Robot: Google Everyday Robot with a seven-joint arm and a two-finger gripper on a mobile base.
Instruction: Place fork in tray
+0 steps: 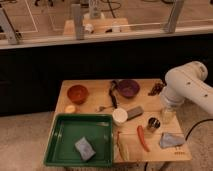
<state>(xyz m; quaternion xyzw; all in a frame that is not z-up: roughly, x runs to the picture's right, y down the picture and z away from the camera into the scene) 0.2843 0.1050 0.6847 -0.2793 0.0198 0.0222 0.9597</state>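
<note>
A small silver fork (103, 107) lies on the wooden table (90, 85), just beyond the far rim of the green tray (62, 145). The tray sits at the table's front left and holds a grey-blue sponge (84, 148). My white arm (187, 86) reaches in from the right. My gripper (167, 114) hangs well above the table's right side, far to the right of the fork and not touching it.
On the table are an orange bowl (77, 93), a purple bowl (128, 88), a black utensil (113, 95), a white cup (119, 116), a grey block (134, 113), a metal can (153, 124), a red pepper (143, 137) and a blue cloth (171, 140).
</note>
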